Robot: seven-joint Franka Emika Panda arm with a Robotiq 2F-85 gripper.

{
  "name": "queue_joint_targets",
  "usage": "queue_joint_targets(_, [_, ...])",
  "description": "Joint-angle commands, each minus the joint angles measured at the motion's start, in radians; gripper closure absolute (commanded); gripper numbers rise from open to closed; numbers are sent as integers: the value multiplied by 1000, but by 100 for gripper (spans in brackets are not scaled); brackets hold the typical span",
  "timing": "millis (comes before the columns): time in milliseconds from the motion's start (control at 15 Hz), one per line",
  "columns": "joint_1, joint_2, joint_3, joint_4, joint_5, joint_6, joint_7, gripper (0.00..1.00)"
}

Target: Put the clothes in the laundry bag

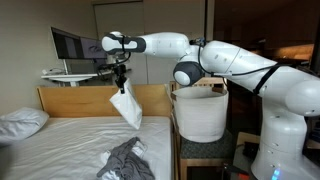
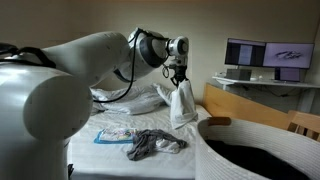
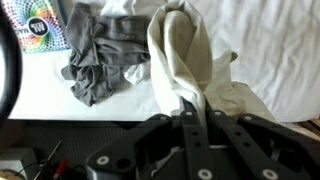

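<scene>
White cloth (image 1: 127,106): hangs in mid-air from the gripper, over the bed. Pinched at its top, rest droops free. Clear of the sheet in both ext. views (image 2: 182,106). In wrist view it is bunched into a long fold (image 3: 185,50) running away from the fingers.
Gripper (image 1: 121,84): points straight down. Fingers (image 3: 190,108) closed tight on top of white cloth, no gap seen btwn them. Also seen in an ext. view (image 2: 179,80).
Grey cloth (image 1: 128,160): crumpled heap lying on the sheet, nothing holding it. Sits below and to one side of white cloth, apart from it (image 2: 150,145). In wrist view it lies just beside the hanging fold (image 3: 100,60).
Bag (image 1: 200,118): white, upright, mouth open, beside the bed and next to the robot base. White cloth is off to its side w/ a gap, not over the mouth. In an ext. view the rim fills the near corner (image 2: 205,150), interior dark.
Bed (image 1: 70,135): white sheet, carries grey cloth.
Pillow (image 1: 20,122): white, at the headboard end, apart from both cloths.
Headboard (image 1: 70,98): wood, behind white cloth.
Patterned item (image 2: 115,133): flat on the sheet near grey cloth. Coloured print shows in wrist view (image 3: 40,25). Cannot tell what it is.
Monitor (image 1: 70,45): on a desk behind the headboard, screen lit (image 2: 265,55).
</scene>
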Motion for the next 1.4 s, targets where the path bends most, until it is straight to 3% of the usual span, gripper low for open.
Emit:
queue_joint_targets(0, [86,-137,-207,-232,182,101,0,93])
queue_joint_targets(267, [199,-206,-452,-379,367,118,0,93])
queue_joint_targets(400, [252,-232,-527,-420,412,91,0,94])
queue_joint_targets(467, [275,-241,-545,-422,422,70,0,94])
queue_joint_targets(533, [195,-186,-501,-318,390,69,0,92])
queue_joint_targets(733, [250,-215,-534,-362,397,66,0,92])
queue_joint_targets(933, [255,-215,-535,-376,397,66,0,92])
queue_joint_targets(1200, [207,-240,-585,-361,450,44,0,93])
queue_joint_targets(1333, [182,-251,-660,-383,521,58,0,93])
